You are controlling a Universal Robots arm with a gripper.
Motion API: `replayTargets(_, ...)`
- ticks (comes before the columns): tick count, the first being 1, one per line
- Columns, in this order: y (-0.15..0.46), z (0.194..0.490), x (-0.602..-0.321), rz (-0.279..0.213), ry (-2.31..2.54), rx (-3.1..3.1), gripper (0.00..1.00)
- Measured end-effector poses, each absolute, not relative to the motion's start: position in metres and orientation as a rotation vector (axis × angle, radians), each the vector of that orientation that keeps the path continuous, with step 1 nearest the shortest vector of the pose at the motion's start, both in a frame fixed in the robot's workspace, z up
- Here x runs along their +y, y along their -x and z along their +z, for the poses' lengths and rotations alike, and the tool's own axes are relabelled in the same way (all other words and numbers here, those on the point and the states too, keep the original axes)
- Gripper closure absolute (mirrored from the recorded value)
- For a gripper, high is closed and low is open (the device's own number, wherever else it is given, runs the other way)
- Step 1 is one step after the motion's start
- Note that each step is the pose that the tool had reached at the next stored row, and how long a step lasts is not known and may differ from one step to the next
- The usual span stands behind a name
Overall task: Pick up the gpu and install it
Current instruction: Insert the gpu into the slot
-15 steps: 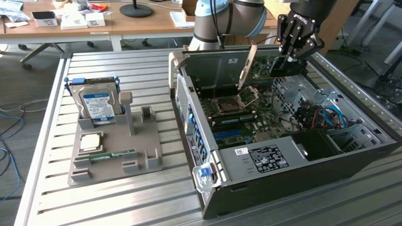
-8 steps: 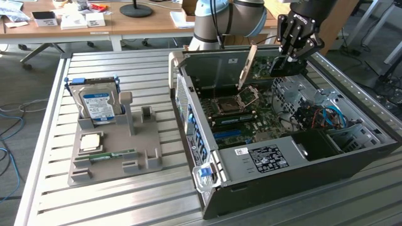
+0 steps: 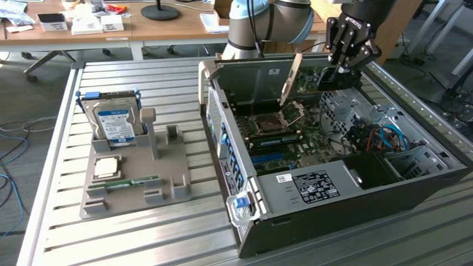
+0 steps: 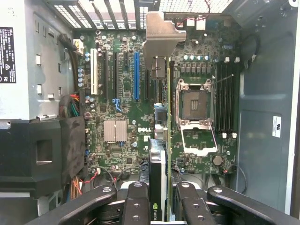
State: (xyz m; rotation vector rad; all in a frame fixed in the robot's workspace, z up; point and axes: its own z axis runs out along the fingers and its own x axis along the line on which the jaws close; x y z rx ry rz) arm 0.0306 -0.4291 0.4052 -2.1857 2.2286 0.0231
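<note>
1. A slatted metal bench [image 3: 170,235] carries an open computer case [image 3: 347,216] lying on its side. The motherboard [image 4: 126,93] faces up inside it.
2. On the exterior view's left, well apart from the case, stands a grey holder [image 3: 122,200]. It holds an upright hard drive [image 3: 117,121], a square processor chip [image 3: 108,166] and a RAM stick [image 3: 133,182].
3. Inside the case, a grey power supply [image 3: 318,185] sits at the near end, with blue cables [image 3: 388,138] beside it.
4. On the board, the open CPU socket [image 4: 194,105] lies just beside the card's line. A blue slot [image 4: 136,75], a white slot [image 4: 93,70] and a silver heatsink [image 4: 115,130] lie on the other side.
5. The gpu [image 4: 158,159] is seen edge-on in the wrist view, running parallel to the slots, between the blue slot and the socket. Its silver bracket [image 3: 289,80] slants over the board at the case's far end.
6. I cannot tell whether the card's lower edge touches a slot.
7. The arm [image 3: 270,22] reaches over the far wall of the case, with its wrist pointing down into it.
8. The gripper [image 3: 336,77] is clamped on the gpu, one finger on each face of the card.
</note>
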Motion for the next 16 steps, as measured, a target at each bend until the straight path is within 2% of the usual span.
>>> replayTargets(16, -0.0306, 0.4023, -0.4292, 0.023, 2.186, 2.229, 0.73)
